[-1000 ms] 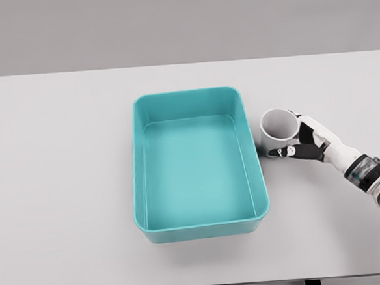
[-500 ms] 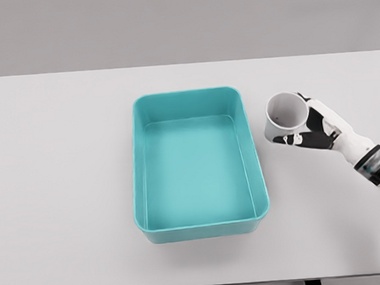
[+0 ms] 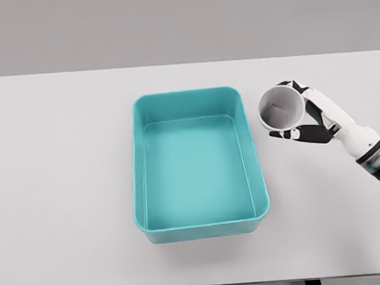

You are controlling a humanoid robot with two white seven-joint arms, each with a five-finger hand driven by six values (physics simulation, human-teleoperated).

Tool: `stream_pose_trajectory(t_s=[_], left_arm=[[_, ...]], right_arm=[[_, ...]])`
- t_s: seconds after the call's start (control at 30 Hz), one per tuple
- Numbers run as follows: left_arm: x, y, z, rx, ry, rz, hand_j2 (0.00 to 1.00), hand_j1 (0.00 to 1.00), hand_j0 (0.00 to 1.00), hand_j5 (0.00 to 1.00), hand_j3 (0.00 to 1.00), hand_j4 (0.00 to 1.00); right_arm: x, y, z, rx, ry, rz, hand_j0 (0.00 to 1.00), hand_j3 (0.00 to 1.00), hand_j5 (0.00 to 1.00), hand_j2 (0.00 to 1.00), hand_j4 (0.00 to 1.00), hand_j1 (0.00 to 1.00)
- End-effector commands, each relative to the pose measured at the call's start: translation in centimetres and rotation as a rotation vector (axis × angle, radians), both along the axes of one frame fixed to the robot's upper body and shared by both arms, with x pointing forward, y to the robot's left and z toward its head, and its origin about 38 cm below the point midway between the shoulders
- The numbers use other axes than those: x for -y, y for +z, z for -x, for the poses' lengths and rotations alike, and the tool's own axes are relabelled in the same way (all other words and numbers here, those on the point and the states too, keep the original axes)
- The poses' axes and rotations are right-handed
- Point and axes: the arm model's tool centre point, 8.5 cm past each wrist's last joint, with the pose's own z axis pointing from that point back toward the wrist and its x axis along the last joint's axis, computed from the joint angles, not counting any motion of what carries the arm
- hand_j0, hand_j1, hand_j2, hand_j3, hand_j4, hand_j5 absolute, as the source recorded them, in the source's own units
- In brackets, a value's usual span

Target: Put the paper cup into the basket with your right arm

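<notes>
1. Since the earlier frames the paper cup point(image 3: 281, 108) has come up off the table point(image 3: 63, 190) and tipped: a second ago it stood upright beside the basket, and now its open mouth leans toward the camera and a little to the left, higher in the picture than before
2. The cup is just right of the teal basket point(image 3: 195, 165), level with its far right corner, apart from the rim and not yet over the opening
3. The tilt appears to come from the side grip; the wrist has rolled as the arm rose, so the cup leans with it rather than staying level
4. The right hand point(image 3: 309, 114) is closed around the cup from its right side, with fingers curled over the top of the wall and the thumb pressed along the lower side
5. The forearm runs in from the lower right edge, stretched up and leftward, wrist angled toward the basket
6. My judgement is that the lift is done and the carry leftward over the basket remains
7. The left arm is out of view
</notes>
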Motion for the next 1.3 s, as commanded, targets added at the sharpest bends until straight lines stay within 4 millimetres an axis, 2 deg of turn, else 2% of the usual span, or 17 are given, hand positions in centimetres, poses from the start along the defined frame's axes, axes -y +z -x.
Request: stream_pose_trajectory(t_s=[0.0,0.23,0.4,0.57,0.9,1.27], left_arm=[[0.0,0.0,0.0,-0.001,0.000,0.000,1.00,1.00,1.00,1.00,1.00,1.00],[0.0,0.0,0.0,0.001,0.000,0.000,1.00,1.00,1.00,1.00,1.00,1.00],[0.0,0.0,0.0,0.001,0.000,0.000,1.00,1.00,1.00,1.00,1.00,1.00],[0.0,0.0,0.0,-0.001,0.000,0.000,1.00,1.00,1.00,1.00,1.00,1.00],[0.0,0.0,0.0,0.001,0.000,0.000,1.00,1.00,1.00,1.00,1.00,1.00],[0.0,0.0,0.0,0.001,0.000,0.000,1.00,1.00,1.00,1.00,1.00,1.00]], right_arm=[[-0.5,0.6,0.2,0.046,0.013,0.029,0.45,0.45,0.45,0.45,0.45,0.45],[-1.6,1.7,0.5,0.126,0.041,0.076,0.45,0.45,0.45,0.45,0.45,0.45],[-3.0,1.4,0.6,0.154,0.082,0.121,0.45,0.45,0.45,0.45,0.45,0.45],[-4.1,2.2,-0.3,0.187,0.101,0.187,0.45,0.45,0.45,0.45,0.45,0.45],[-7.4,3.3,-1.3,0.253,0.214,0.344,0.44,0.44,0.44,0.44,0.44,0.44],[-9.5,4.4,-2.1,0.307,0.299,0.497,0.44,0.44,0.44,0.44,0.44,0.44]])
